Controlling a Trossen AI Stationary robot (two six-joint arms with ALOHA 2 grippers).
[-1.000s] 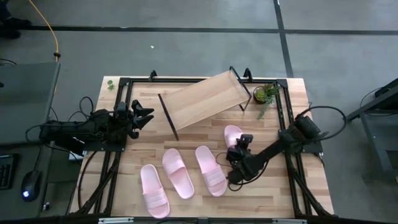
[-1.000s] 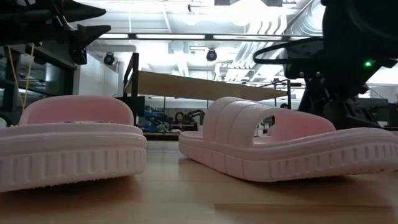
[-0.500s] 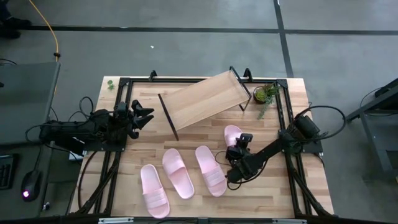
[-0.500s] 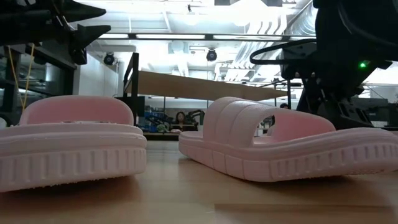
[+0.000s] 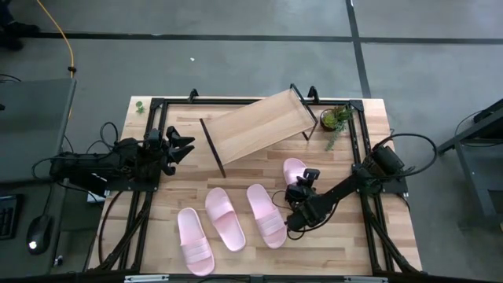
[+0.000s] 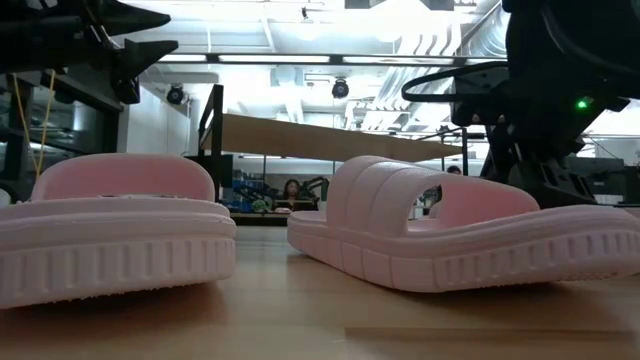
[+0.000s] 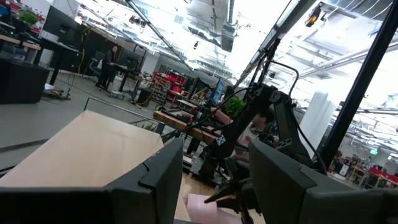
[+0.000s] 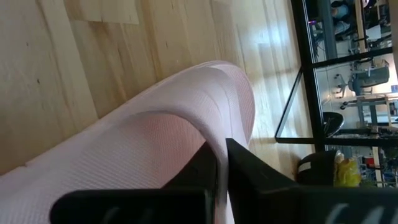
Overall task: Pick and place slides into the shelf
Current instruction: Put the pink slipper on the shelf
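Four pale pink slides lie on the wooden table. In the high view, three sit side by side on their soles near the front: slide [image 5: 195, 240], slide [image 5: 225, 218], slide [image 5: 266, 215]. The fourth slide [image 5: 294, 168] lies farther right, partly under my right gripper [image 5: 302, 187], which is shut on it. The shelf [image 5: 255, 126] stands askew on the table's far part on its black legs. My left gripper [image 5: 179, 145] hovers open at the table's left side, touching nothing. My right gripper [image 8: 221, 168] pinches the strap of the fourth slide at its arched edge [image 8: 217, 134] between its two fingers, with a thin pink strip showing between them. The fingers come slanting from the near side, pointing toward the far edge. The slide's far end [image 5: 293, 165] lies on the table.
A small potted plant [image 5: 336, 118] stands at the far right corner beside the shelf. Black frame rails [image 5: 357, 141] run along the table's sides. Bare wood shows between the shelf and the row of slides. In the low view two slides [image 6: 110, 235] [image 6: 450, 235] fill the foreground.
My right gripper has closed on the fourth slide. The other slides and the shelf have stayed put.
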